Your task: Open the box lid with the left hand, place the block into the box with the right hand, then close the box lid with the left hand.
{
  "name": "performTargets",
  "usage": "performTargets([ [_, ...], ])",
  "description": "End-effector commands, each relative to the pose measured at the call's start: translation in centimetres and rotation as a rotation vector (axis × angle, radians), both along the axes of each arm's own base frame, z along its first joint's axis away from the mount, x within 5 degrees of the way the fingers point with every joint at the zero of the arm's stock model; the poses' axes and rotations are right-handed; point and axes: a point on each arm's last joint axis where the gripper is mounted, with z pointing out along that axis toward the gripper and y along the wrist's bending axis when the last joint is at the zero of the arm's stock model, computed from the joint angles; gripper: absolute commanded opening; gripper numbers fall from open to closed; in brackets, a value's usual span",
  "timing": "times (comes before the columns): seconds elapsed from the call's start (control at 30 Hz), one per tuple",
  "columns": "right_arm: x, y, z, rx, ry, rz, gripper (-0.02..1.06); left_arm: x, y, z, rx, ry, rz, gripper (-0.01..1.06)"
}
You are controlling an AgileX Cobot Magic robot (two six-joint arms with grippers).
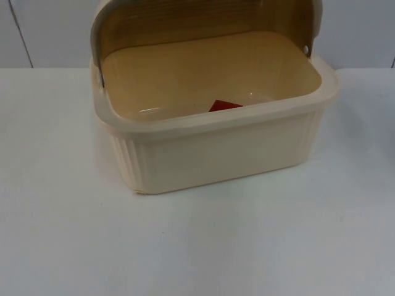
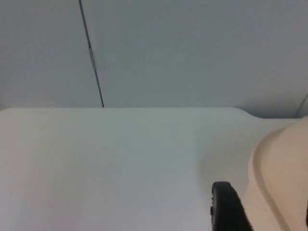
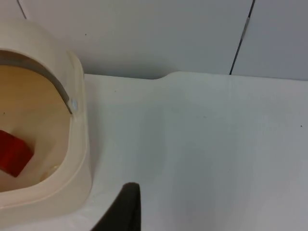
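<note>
left gripper [image 2: 231,211] is back from the box, out of the top view, one black fingertip [image 2: 226,204] seen close beside the cream rim; whether its claw is wide or narrow cannot be told. box stands mid-table, toward the grey wall [image 1: 49,31], ribbed cream sides, rounded corners. lid [image 1: 185,18] is up, swung back over the rear edge, opaque cream with a tan-brown inside, hinge pin visible on the right side. block [image 1: 225,105], red, lies on the box floor near the front wall, partly hidden by the rim in the top view. right gripper [image 3: 126,207] is back from the box, out of the top view, over bare table, one dark fingertip [image 3: 127,202] seen; claw state cannot be told. it holds nothing visible.
</note>
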Motion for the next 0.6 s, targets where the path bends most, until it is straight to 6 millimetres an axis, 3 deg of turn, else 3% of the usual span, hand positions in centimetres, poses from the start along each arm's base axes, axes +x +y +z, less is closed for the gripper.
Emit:
performTargets([
  [0.0, 0.1, 0.1, 0.1, -0.002, -0.014, 0.004, 1.05, 0.9, 0.1, 0.6, -0.004, -0.015, 0.006, 0.41],
  [0.17, 0.1, 0.1, 0.1, -0.007, -0.014, 0.004, 1.05, 4.5, -1.3, 2.9, 0.020, -0.087, -0.044, 0.41],
  [0.2, 0.1, 0.1, 0.1, -0.007, -0.014, 0.004, 1.05, 4.5, -1.3, 2.9, 0.020, -0.087, -0.044, 0.41],
  [0.33, 0.1, 0.0, 0.1, -0.013, -0.014, 0.004, 1.05, 6.5, -4.5, 4.5, 0.133, -0.072, -0.159, 0.44],
  [0.37, 0.1, 0.0, 0.1, -0.013, -0.014, 0.004, 1.05, 6.5, -4.5, 4.5, 0.133, -0.072, -0.159, 0.44],
  [0.47, 0.1, 0.0, 0.1, -0.025, -0.014, 0.003, 1.05, 7.7, -6.9, 5.0, 0.223, -0.058, -0.222, 0.70],
  [0.53, 0.1, 0.0, 0.1, -0.025, -0.016, 0.003, 1.05, 8.3, -8.3, 5.2, 0.261, -0.071, -0.253, 0.96],
  [0.57, 0.1, 0.0, 0.1, -0.025, -0.016, 0.003, 1.05, 8.3, -8.3, 5.2, 0.261, -0.071, -0.253, 0.96],
])
